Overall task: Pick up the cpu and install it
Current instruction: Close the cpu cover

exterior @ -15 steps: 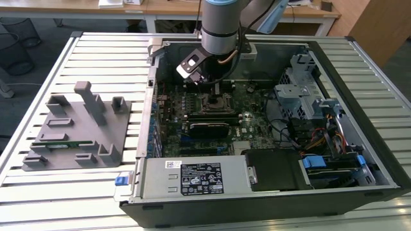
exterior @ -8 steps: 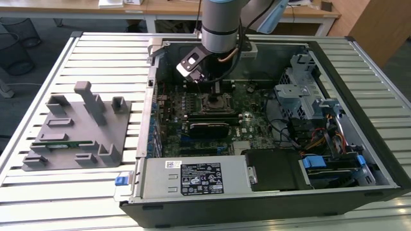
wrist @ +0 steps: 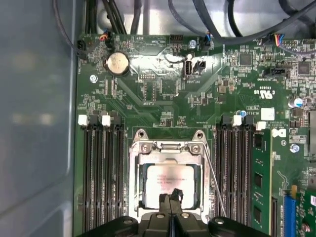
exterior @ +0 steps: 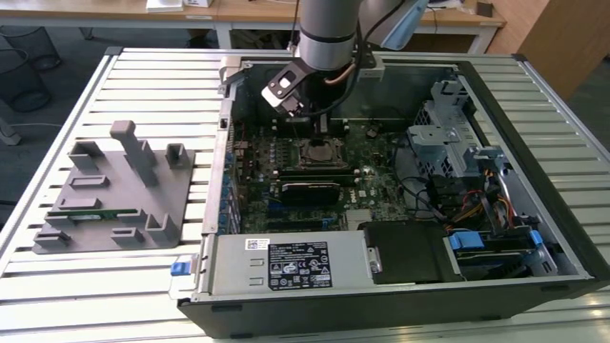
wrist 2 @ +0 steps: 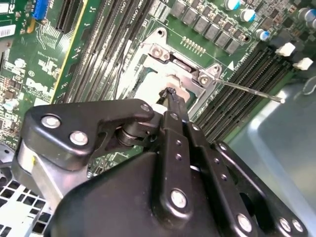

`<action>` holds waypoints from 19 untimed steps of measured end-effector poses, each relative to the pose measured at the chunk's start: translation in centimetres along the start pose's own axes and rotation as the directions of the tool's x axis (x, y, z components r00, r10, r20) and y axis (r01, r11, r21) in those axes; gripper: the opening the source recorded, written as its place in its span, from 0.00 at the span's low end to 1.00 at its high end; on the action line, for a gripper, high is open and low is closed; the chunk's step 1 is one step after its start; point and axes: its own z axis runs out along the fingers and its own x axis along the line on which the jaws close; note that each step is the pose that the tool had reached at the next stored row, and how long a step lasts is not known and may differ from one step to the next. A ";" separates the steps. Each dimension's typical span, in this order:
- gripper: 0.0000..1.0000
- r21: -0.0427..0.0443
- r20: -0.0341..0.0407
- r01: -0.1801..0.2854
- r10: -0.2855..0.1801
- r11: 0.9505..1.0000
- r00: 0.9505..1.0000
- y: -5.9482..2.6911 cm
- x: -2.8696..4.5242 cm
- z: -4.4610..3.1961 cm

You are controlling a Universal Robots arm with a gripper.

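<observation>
1. The arm (exterior: 329,28) is reaching straight down into the open computer case (exterior: 533,100), which lies on its side on the slatted metal table (exterior: 143,71).
2. The pincer (wrist: 171,199) has its two black fingers pressed together, basically no gap between them, and nothing is pinched in there as far as I can see.
3. In the first wrist view the fingertips sit right over the near edge of the chip (wrist: 170,180). Looks like they're touching its top, but I can't say for sure.
4. The chip is already lying flat inside the socket (wrist: 136,163) on the green board (wrist: 163,89), silvery top facing up, with the metal frame around it.
5. The thin wire lever (wrist: 213,182) runs along one side of the socket.
6. Off to the exterior view's left there's the grey plastic fixture (exterior: 119,193) on the table, with a green memory stick (exterior: 91,212) lying in it.
</observation>
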 end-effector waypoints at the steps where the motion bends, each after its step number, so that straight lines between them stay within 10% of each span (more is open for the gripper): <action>1: 0.11 0.000 -0.001 0.000 0.000 1.000 1.000 0.00 0.00 -0.08; 19: 0.11 0.000 -0.007 0.000 0.000 1.000 1.000 0.09 -0.01 -2.15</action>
